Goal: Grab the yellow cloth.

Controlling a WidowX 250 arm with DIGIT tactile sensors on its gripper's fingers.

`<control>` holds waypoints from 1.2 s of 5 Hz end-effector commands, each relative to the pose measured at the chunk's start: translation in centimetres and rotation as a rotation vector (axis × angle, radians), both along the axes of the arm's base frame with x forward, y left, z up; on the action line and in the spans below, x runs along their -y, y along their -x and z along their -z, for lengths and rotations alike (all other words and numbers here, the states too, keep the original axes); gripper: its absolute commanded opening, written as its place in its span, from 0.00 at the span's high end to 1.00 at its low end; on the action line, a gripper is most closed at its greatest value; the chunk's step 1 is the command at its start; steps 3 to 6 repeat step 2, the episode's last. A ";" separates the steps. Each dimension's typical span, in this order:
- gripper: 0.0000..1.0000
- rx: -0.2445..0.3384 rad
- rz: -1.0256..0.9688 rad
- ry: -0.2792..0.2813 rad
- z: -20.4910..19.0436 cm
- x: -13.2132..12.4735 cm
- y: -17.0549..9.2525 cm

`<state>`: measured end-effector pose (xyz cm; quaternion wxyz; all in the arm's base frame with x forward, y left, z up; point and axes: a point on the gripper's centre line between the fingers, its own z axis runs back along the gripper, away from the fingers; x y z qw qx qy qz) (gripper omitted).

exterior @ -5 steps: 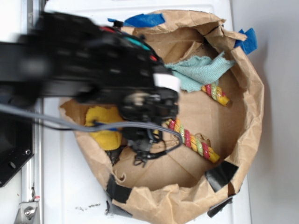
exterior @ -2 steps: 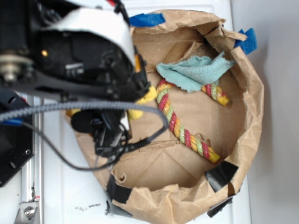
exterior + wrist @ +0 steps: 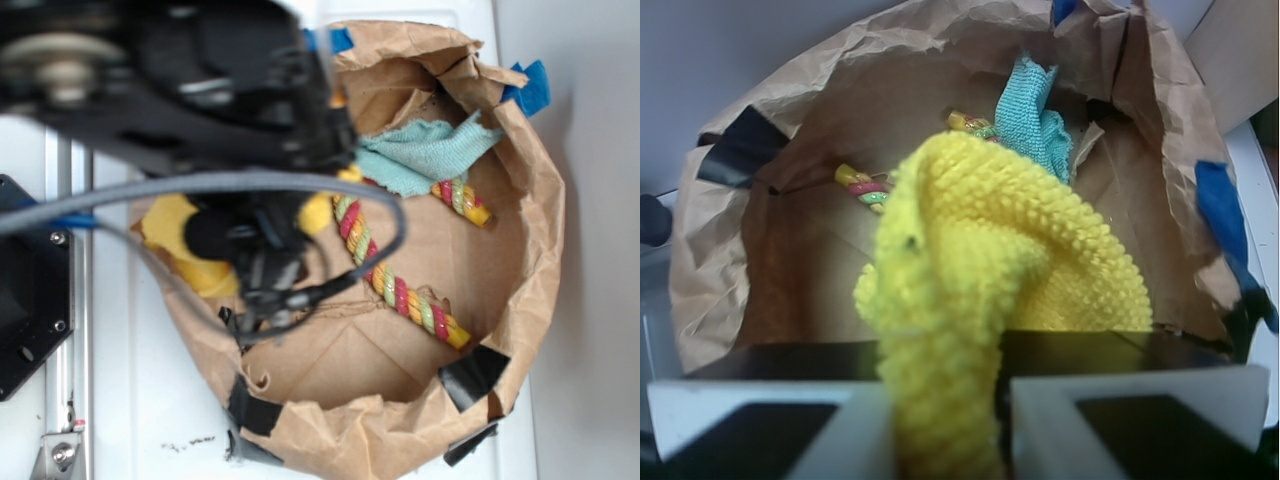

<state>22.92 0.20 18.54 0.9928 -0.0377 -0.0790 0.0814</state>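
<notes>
Here we see the claw (image 3: 945,425) pinching the yellow cloth (image 3: 980,260); overhead, the blurred arm (image 3: 170,80) hides most of it and the paper bag's (image 3: 530,200) left rim.

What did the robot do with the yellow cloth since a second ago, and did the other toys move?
The arm rose toward the camera, and the end effector is now shut on the yellow cloth, lifting it off the floor of the paper bag. With the arm still partly in the way, much of the rope still shows. The teal cloth, the rope and the bag stayed where they were.
</notes>
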 end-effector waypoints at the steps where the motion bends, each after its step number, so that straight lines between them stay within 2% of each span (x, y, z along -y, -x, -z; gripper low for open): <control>1: 1.00 0.033 -0.051 0.014 -1.0 -1.1 -2.2; 6: 1.00 0.036 -0.047 0.007 -1.0 -1.2 -2.4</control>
